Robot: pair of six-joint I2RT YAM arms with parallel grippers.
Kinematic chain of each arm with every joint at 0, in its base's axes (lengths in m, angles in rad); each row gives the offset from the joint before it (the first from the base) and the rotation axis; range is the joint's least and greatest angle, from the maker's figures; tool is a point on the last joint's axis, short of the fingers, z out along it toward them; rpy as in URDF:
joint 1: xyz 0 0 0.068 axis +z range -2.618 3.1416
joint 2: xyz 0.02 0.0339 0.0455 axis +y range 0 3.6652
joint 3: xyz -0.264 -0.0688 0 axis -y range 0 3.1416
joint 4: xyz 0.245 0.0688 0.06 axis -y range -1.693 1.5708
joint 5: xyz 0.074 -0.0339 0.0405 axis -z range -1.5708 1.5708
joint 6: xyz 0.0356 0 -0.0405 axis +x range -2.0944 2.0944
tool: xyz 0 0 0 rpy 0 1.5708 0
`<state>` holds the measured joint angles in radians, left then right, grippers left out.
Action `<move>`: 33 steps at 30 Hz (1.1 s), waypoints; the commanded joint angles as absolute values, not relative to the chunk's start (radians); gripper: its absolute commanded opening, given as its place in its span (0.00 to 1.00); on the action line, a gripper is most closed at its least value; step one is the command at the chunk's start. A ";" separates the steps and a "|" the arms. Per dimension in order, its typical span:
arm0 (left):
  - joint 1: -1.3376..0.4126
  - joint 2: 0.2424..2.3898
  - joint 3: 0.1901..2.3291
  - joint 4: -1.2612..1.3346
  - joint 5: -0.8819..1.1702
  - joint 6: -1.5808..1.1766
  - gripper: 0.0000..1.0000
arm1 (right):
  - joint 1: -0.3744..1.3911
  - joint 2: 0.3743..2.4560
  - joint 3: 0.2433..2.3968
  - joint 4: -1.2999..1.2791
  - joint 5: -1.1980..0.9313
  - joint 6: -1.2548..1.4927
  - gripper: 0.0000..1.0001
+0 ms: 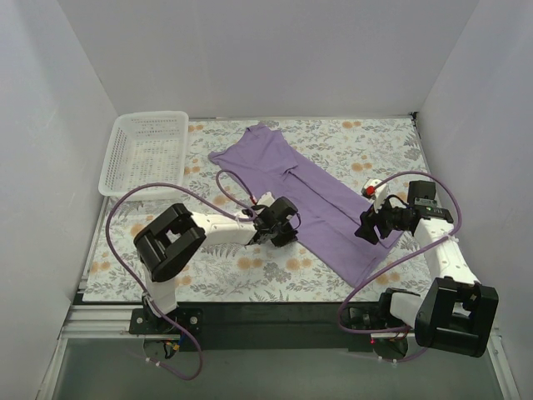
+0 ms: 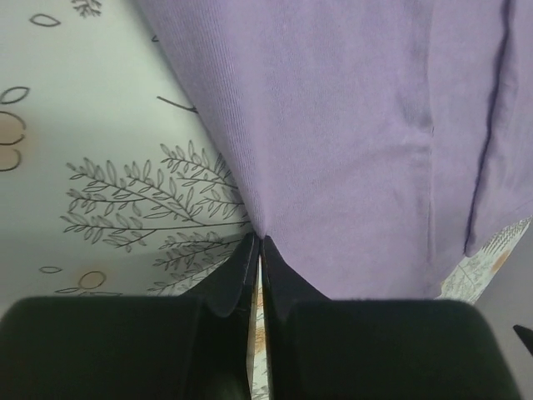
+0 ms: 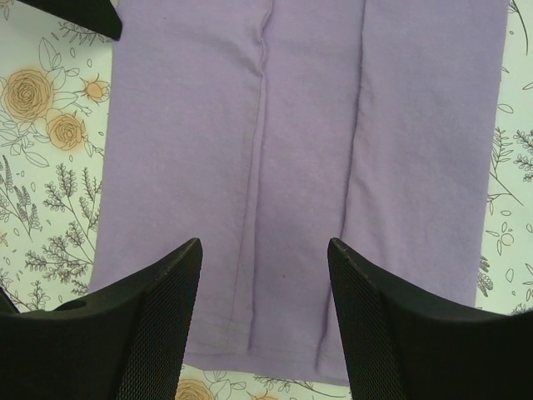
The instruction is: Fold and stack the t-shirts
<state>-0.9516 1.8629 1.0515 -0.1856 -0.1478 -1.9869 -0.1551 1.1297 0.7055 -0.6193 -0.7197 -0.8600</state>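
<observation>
one t-shirt [image 1: 312,192], left gripper [image 2: 258,242] pinching its edge

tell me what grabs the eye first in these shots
A purple shirt lies part-folded, slanting across the flowered table. The left gripper is shut on its left edge, while the right gripper hangs open above its hem. A white basket sits at the far left corner.

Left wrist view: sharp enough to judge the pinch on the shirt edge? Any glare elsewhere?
Left wrist: t-shirt weave crisp, left gripper dark and soft-edged but plainly shut on the edge; right wrist: even light, seams clear, right gripper open; top view: soft light, no glare.
</observation>
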 commanded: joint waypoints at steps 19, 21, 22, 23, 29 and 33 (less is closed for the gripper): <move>-0.950 1.218 0.525 -0.126 -0.043 -1.605 0.68 | -0.163 1.101 0.692 -0.607 -0.778 -0.865 0.69; -0.922 1.122 0.517 -0.167 -0.086 -1.566 0.75 | -0.161 1.106 0.693 -0.609 -0.784 -0.867 0.69; -0.901 1.096 0.515 -0.179 -0.087 -1.546 0.75 | -0.163 1.109 0.695 -0.609 -0.784 -0.865 0.69; -0.828 1.059 0.514 -0.202 -0.077 -1.533 0.75 | -0.161 1.112 0.696 -0.611 -0.784 -0.867 0.69; -0.453 1.115 0.557 -0.169 0.133 -1.428 0.75 | -0.160 1.111 0.698 -0.611 -0.808 -0.868 0.69; -0.338 1.285 0.676 -0.141 0.235 -1.437 0.70 | -0.140 1.189 0.745 -0.601 -0.879 -0.842 0.69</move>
<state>-0.3901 1.1938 0.5777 -0.1604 0.1181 -1.4769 -0.1528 1.1347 0.7048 -0.6189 -0.7933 -0.8623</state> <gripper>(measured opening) 0.713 0.691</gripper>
